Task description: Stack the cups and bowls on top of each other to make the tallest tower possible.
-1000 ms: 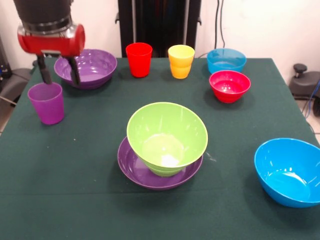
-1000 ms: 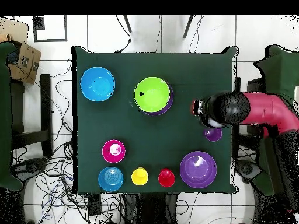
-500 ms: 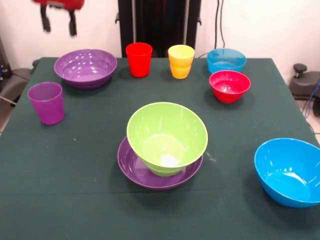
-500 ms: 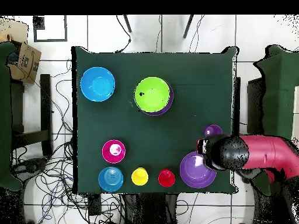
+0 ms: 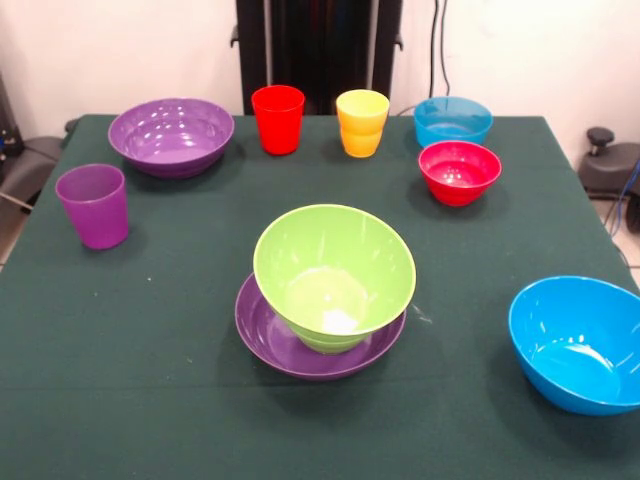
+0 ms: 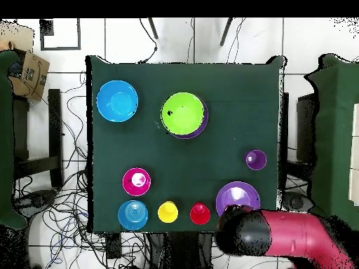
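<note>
The lime green bowl (image 5: 334, 275) sits nested in a purple bowl (image 5: 270, 335) mid-tabletop (image 5: 150, 380). Behind it, the arm (image 6: 280, 237) overhangs the second purple bowl (image 5: 171, 133); end effector state unclear. I'd grip that rim squarely, then set it centred.

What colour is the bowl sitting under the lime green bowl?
Purple; it shows best in the front view, beneath the lime green bowl.

- Evenly and brightly lit from above.
- Soft, short shadows under the bowls (image 5: 334, 275).
- White glare spots inside the glossy bowls.
- Sharp focus across the table (image 5: 150, 340).
</note>
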Motion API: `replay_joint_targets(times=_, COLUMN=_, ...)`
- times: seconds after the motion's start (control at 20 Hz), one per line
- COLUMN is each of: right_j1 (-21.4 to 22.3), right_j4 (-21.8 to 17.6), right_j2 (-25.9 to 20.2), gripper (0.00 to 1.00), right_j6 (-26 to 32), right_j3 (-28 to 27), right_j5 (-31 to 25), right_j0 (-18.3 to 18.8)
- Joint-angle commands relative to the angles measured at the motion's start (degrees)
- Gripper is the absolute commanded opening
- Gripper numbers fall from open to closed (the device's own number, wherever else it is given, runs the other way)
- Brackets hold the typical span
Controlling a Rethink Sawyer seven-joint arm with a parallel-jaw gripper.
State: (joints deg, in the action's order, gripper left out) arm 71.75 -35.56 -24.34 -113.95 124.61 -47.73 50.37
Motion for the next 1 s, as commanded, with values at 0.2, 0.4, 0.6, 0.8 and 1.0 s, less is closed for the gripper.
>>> replay_joint_targets(times=0.2, right_j1=-18.02, right_j4=-11.64, right_j2=21.57, gripper=1.0, right_j6=-37.32, right_j3=6.19, right_j5=27.83, right_j0=-15.43)
replay_joint_targets(times=0.4, right_j1=-28.21, right_j4=-13.27, right_j2=26.8, gripper=1.0, right_j6=-37.2, right_j3=0.02, right_j5=38.27, right_j0=-19.26)
replay_joint_targets(times=0.6, right_j1=-33.79, right_j4=-12.59, right_j2=26.19, gripper=1.0, right_j6=-34.59, right_j3=-4.23, right_j5=41.34, right_j0=-18.77)
replay_joint_targets(times=0.8, right_j1=-39.17, right_j4=-11.1, right_j2=25.66, gripper=1.0, right_j6=-33.19, right_j3=-8.74, right_j5=43.76, right_j0=-19.58)
replay_joint_targets(times=1.0, right_j1=-43.0, right_j4=-9.42, right_j2=24.83, gripper=1.0, right_j6=-31.09, right_j3=-13.19, right_j5=45.37, right_j0=-19.86)
